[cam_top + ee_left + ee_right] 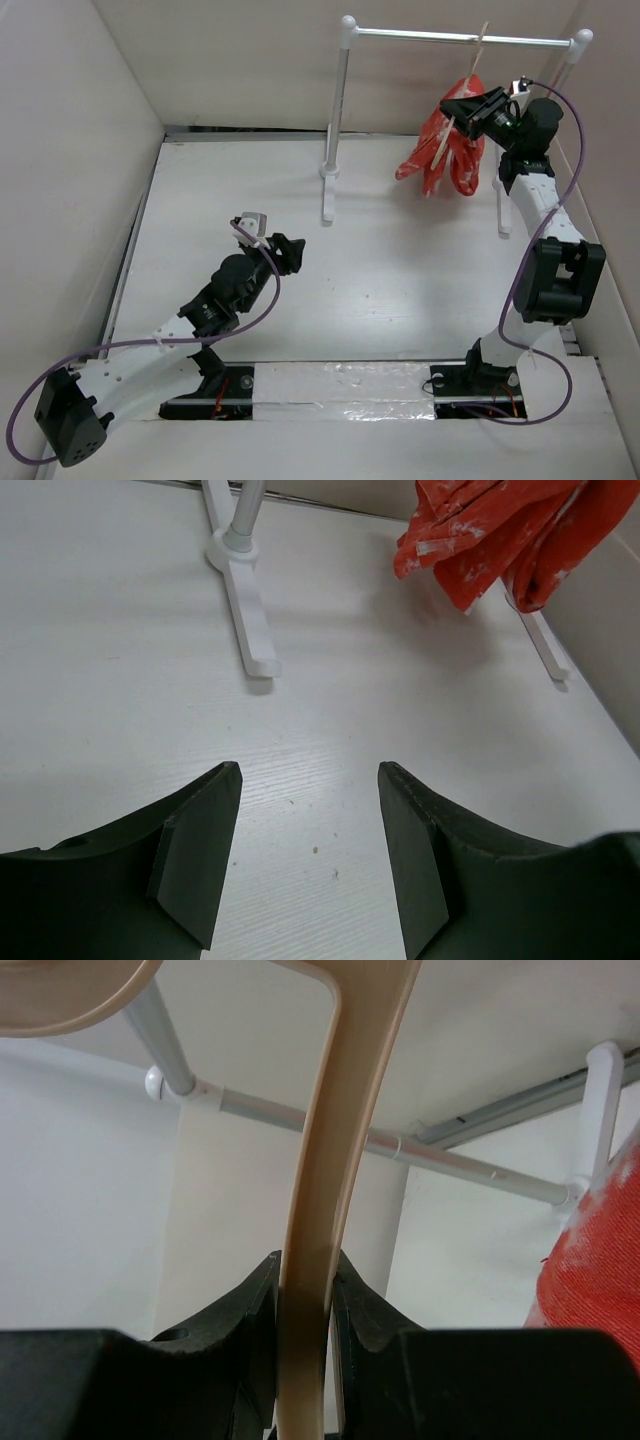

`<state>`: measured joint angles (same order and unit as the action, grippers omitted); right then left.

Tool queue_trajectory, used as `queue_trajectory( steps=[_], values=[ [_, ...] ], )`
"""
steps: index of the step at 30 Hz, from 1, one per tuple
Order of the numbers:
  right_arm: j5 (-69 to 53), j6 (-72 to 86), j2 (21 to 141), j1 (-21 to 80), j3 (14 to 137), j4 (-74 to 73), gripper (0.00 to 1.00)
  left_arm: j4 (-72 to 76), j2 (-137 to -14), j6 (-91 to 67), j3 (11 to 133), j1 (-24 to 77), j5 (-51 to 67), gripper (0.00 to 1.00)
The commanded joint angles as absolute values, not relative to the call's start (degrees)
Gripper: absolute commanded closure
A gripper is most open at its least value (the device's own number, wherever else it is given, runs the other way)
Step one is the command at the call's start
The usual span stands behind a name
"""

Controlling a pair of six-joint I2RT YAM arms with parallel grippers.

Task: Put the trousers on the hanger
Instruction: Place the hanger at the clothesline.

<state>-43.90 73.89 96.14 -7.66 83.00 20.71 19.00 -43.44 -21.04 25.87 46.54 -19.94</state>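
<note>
The orange-red trousers with white speckles hang draped over the pale beige hanger, below the white rail at the back right. They also show at the top right of the left wrist view as trousers, and as a red edge of trousers in the right wrist view. My right gripper is shut on the hanger, its jaws pressing both sides of the thin wooden arm. My left gripper hangs open over bare table in the middle left, nothing between its fingers.
The white two-post rail stand stands at the back, its left foot ahead of my left gripper. Its rail crosses behind the hanger. White walls enclose the table on the left, back and right.
</note>
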Motion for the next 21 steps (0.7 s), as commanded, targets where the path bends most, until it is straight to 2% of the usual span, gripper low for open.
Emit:
queue_trajectory(
  steps=[1,9,12,14,15,16,18,19,21],
  values=[
    [-46.76,73.39,95.45,-9.48,88.94,33.48,1.0,20.74,-42.19,-20.3,27.68,46.93,-19.78,0.46],
    [-47.81,73.3,97.03,-10.72,88.17,34.45,1.0,21.27,-44.21,-20.22,27.95,46.93,-19.51,0.46],
    [-48.69,73.74,97.73,-11.34,85.01,36.99,0.94,20.48,-44.74,-20.3,28.74,46.93,-19.16,0.46],
    [-48.96,72.87,98.26,-11.34,83.15,37.62,0.79,21.09,-44.65,-20.22,28.3,46.93,-19.33,0.46],
    [-48.96,72.86,98.26,-11.34,83.14,37.62,0.79,21.01,-44.65,-20.21,28.3,46.93,-19.51,0.46],
    [-49.22,71.9,98.7,-11.34,82.97,37.27,0.7,20.57,-44.56,-20.13,28.65,46.93,-19.69,0.46],
    [-49.92,71.19,98.79,-11.95,82.53,36.83,0.62,19.95,-44.21,-20.13,28.83,46.93,-19.69,0.46],
    [-49.83,70.5,98.44,-12.48,82.18,36.74,0.51,20.21,-43.95,-20.13,28.39,46.93,-19.6,0.46],
    [-49.22,68.13,97.56,-13.09,82.88,32.54,0.42,20.48,-43.59,-20.21,28.21,46.93,-20.12,0.46]
  ],
)
